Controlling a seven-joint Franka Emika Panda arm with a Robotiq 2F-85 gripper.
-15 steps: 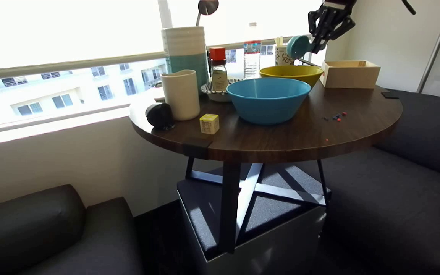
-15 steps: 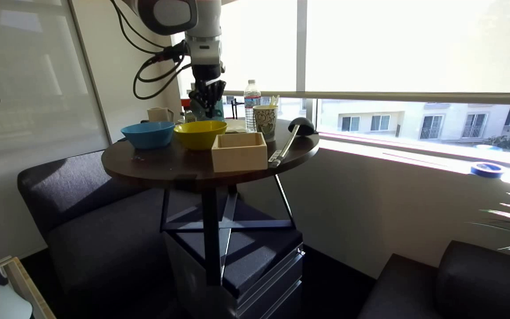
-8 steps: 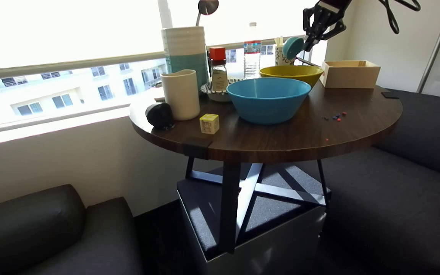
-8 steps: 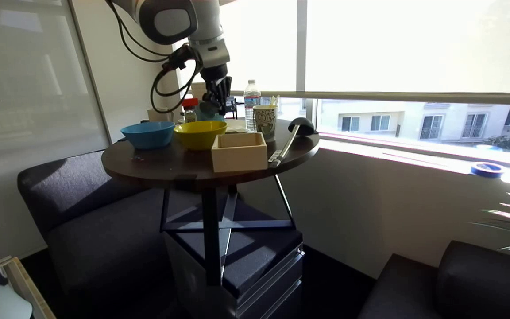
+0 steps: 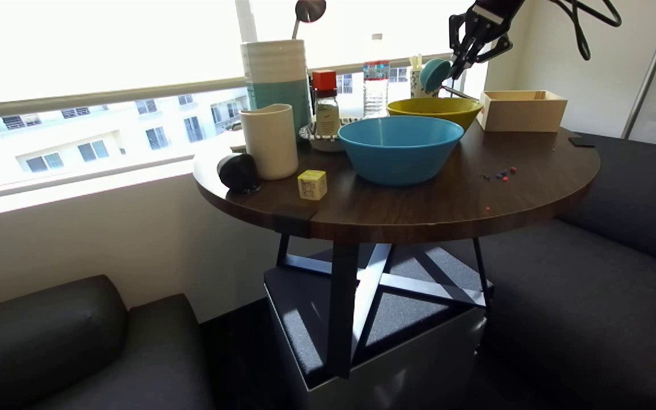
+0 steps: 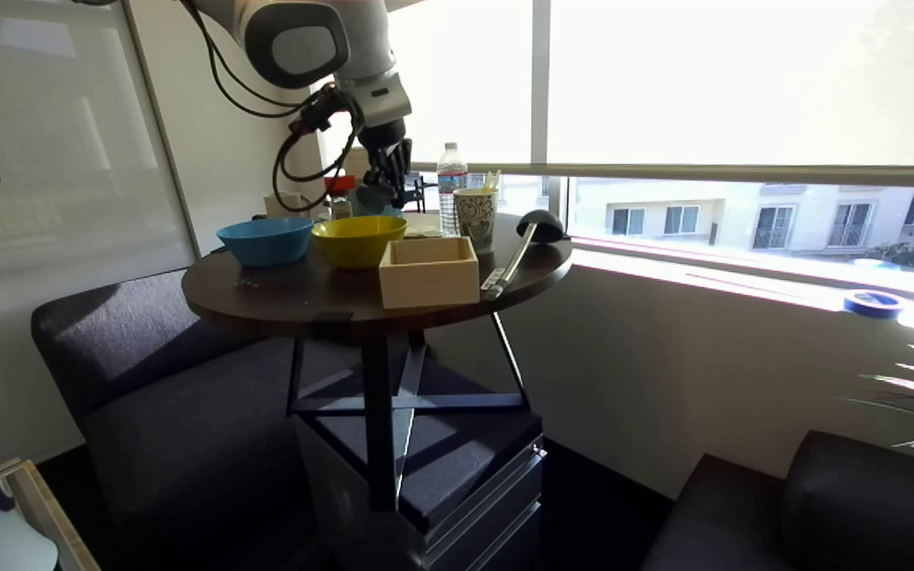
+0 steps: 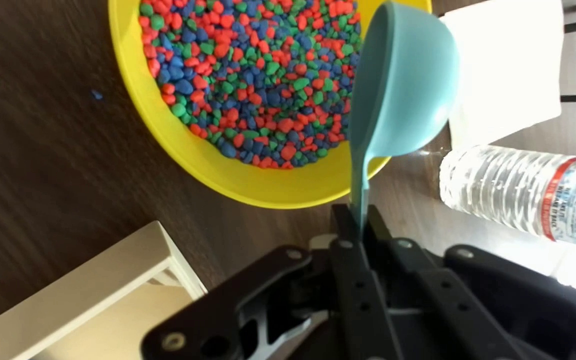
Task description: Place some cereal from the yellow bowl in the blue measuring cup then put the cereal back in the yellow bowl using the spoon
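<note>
The claw [image 7: 360, 221] is clenched on the handle of the small blue measuring cup [image 7: 413, 85]. In the wrist view the cup is tilted, seen from the side, and overlaps the edge of the yellow bowl [image 7: 268, 187]; in both exterior views it hangs higher than that bowl's rim. The inside of the cup is hidden. The yellow bowl stands on a round, dark wooden table [image 5: 447, 205] and contains cereal [image 7: 253, 85], a thick layer of small red, blue and green bits. Just beside the yellow bowl is a large blue bowl [image 5: 399, 156]; whether their rims touch cannot be told. A pale wooden box [image 6: 430, 281] and a clear water bottle [image 7: 508, 190] are also near the yellow bowl. Farther from it, beyond a patterned paper cup [image 6: 475, 222], lies a ladle [image 6: 542, 226]. A few loose bits [image 5: 503, 173] are scattered on the table, apart from the yellow bowl.
</note>
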